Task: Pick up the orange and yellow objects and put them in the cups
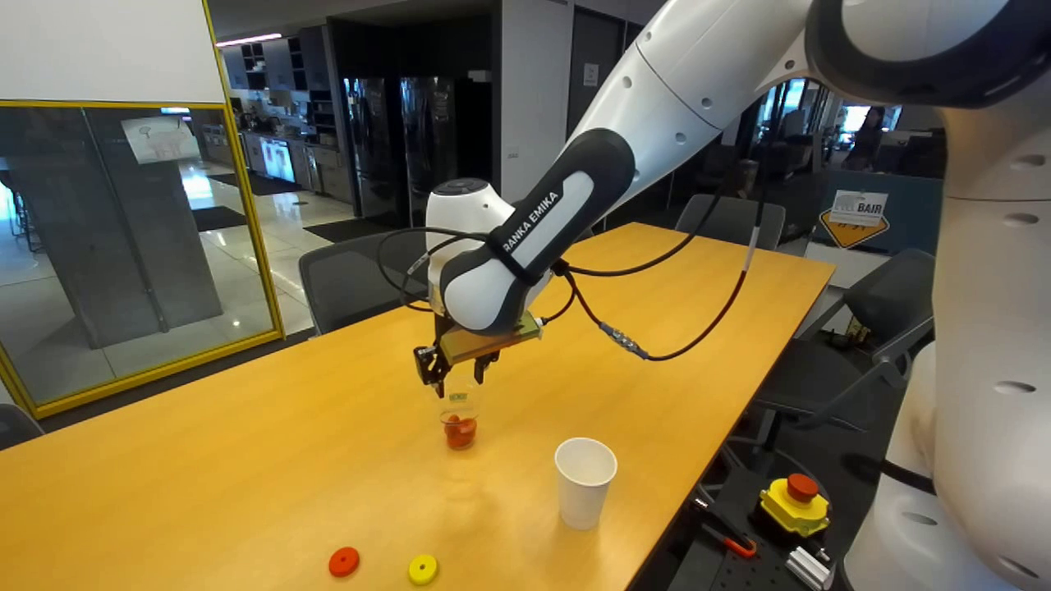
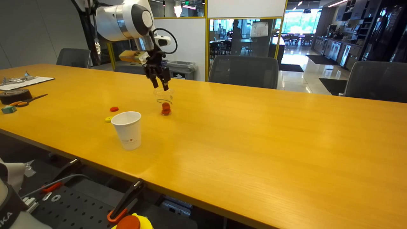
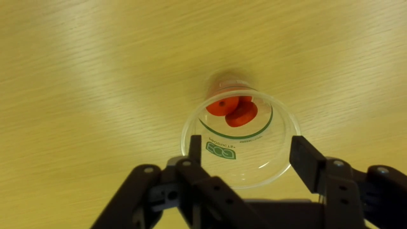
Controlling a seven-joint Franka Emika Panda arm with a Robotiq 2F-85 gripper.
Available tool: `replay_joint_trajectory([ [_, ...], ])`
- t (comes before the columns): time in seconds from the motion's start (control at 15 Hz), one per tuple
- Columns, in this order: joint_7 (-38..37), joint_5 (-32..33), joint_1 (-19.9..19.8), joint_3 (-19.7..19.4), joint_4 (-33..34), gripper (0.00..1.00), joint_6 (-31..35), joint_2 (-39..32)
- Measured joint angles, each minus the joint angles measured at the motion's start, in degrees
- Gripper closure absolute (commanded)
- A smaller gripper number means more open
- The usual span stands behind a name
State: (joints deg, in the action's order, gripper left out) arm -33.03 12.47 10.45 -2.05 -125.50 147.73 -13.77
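Observation:
My gripper (image 3: 244, 139) hangs right over the mouth of the short clear cup (image 3: 244, 165), its jaws apart with nothing between them. In an exterior view the gripper (image 2: 160, 88) points down at the clear cup (image 2: 170, 97); whether a fingertip touches its rim I cannot tell. Several red-orange pieces (image 3: 241, 115) lie in the bottom of that upright cup. Loose on the table are a red-orange piece (image 1: 337, 566) and a yellow piece (image 1: 415, 575), beside each other. The taller white cup (image 1: 585, 497) stands upright; its inside bottom is hidden.
Toward the far end of the table (image 2: 254, 143) lie a clipboard (image 2: 33, 82), a dark tape roll (image 2: 15, 97), scissors (image 2: 23, 104) and a small green block (image 2: 9, 109). A yellow box with a red button (image 1: 793, 510) sits beside the robot's base, past the table edge.

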Motion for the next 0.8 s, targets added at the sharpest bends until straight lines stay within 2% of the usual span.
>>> replay_joint_trajectory([
  [0.47, 0.0, 0.2, 0.5, 0.7, 0.0, 0.0, 0.0, 0.6],
  [0.8, -1.9, 2.5, 4.6, 4.2, -2.0, 0.0, 0.0, 2.8],
])
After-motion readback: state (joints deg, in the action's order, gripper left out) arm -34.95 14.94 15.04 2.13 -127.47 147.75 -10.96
